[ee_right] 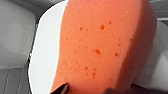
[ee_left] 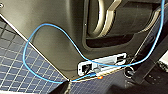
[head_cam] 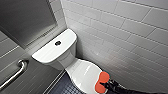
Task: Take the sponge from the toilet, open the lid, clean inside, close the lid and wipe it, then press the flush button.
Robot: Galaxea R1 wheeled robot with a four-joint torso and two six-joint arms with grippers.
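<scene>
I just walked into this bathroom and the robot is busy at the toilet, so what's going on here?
The robot's right gripper appears to be about to grip the orange-red sponge at the front of the lid, by the edge nearest the tiled wall. The lid is down on the toilet, so the bowl has not been opened yet. The flush button sits on the cistern top, well away from the gripper.

sponge at right edge of lid, cistern behind, grab rail left
</scene>
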